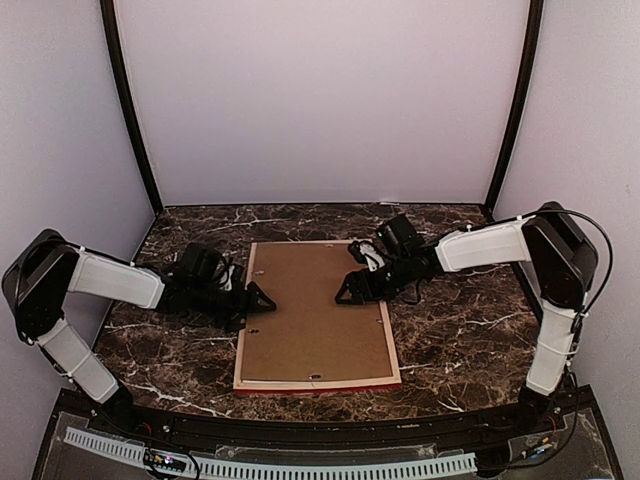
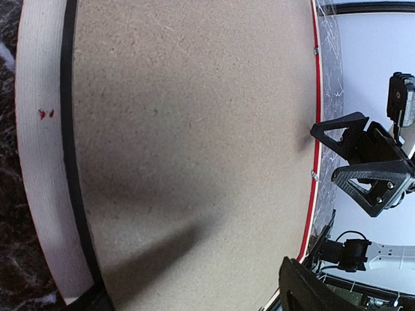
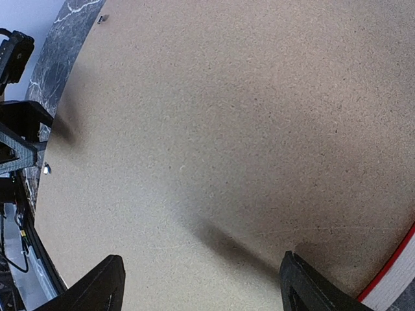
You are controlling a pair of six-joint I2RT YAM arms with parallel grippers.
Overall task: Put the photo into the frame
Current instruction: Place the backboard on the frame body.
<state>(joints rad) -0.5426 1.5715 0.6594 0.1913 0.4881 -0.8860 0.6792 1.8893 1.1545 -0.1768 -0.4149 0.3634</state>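
Top external view: the frame (image 1: 320,384) lies flat and face down in the middle of the surface (image 1: 450,340), its brown back upward within a pale wood rim and a red strip showing along its near edge.
Left pincer (image 1: 262,298): at the frame's left edge, about halfway along it, fingers spread with nothing between them.
Backing board (image 1: 315,310): brown pressed fibreboard, matt and finely speckled, filling the frame's recess. Small metal tabs (image 2: 315,50) sit along the frame's right inner edge.
Photo: not visible anywhere around the frame (it may lie under the board, but that cannot be told).
Right pincer (image 1: 350,278): low over the far right part of the frame, above the board, jaws wide apart and empty.
Handling, frame: likely light and stiff, a thin flat rectangle that would flex little but slide easily on the glossy marble-patterned surface. Any glazing underneath would be fragile.
Where to take hold: probably the outer rim, one pincer on each long side, since the flat board offers no edge to pinch.
Handling, board: thin and rigid, and rough enough not to slip. It looks best lifted at an exposed edge once the tabs are turned aside.
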